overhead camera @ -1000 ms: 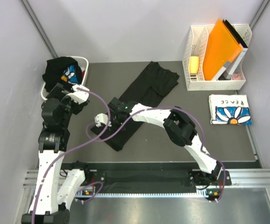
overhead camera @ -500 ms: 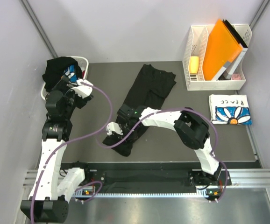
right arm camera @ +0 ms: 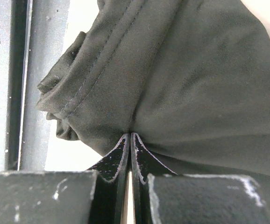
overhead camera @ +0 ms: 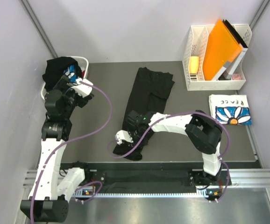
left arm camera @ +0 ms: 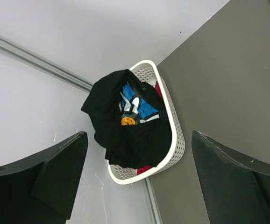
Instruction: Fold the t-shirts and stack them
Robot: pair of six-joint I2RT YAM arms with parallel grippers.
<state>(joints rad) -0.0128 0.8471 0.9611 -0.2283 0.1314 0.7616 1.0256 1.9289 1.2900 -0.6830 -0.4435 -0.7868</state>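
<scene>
The black tee (overhead camera: 148,93) lies across the middle of the table (overhead camera: 97,79) as a narrow, creased band, its long axis running from 1 o'clock to 7 o'clock. The right gripper (right arm camera: 130,138) is pinched tight on its bunched 7 o'clock end. The left gripper (left arm camera: 138,140) hangs spread wide over the basket (left arm camera: 176,140) at 10 o'clock.

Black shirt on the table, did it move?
Yes. The black shirt, pinched in the right tool, got dragged toward the table's near edge, away from the white file rack.

Black tee (overhead camera: 147,95), seemingly plain; blue-daisy tee (overhead camera: 230,110).
</scene>
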